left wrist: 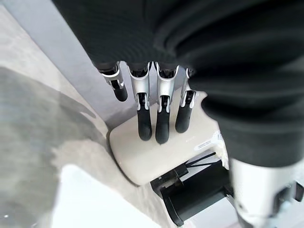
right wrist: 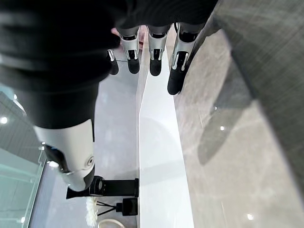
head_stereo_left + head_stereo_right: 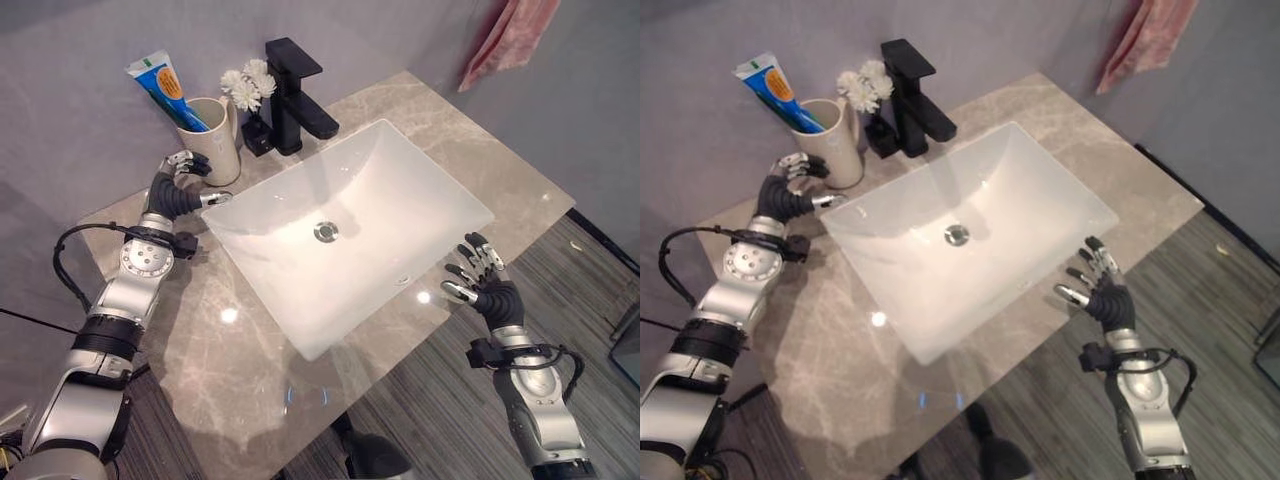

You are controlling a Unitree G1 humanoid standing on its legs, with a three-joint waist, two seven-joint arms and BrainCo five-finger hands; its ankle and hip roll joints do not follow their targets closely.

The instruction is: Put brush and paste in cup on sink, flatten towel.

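At the ten o'clock corner of the veined grey marble counter (image 3: pixel 250 370), a blue-and-white toothpaste tube (image 3: pixel 165 88) stands in a cream ceramic cup (image 3: pixel 213 138), its long axis tilted off upright, its flat crimped end leaning toward eleven o'clock and its lower end hidden inside the cup. Whether a brush is also in the cup cannot be told. Just beside the cup, at its seven o'clock, the robot's left hand (image 3: pixel 183 172) hovers with fingers relaxed and curved, holding nothing; the left wrist view shows its fingertips (image 1: pixel 145 128) close before the cup's wall. At the cup's three o'clock sit a small spray of white flowers (image 3: pixel 246 86) in a dark holder and a square matte black faucet (image 3: pixel 295 95), over a white rectangular basin (image 3: pixel 345 225) with a round metal drain (image 3: pixel 326 231). At four o'clock, off the basin's front corner, the right hand (image 3: pixel 485 280) is spread open and empty. A pink towel (image 3: pixel 512 35) hangs bunched on the wall at one o'clock, well apart from both hands. With the paste apparently placed, the towel looks like the remaining step; doing it well would mean drawing the left hand straight back so it does not tip the cup, then reaching the right hand up to smooth the towel downward.
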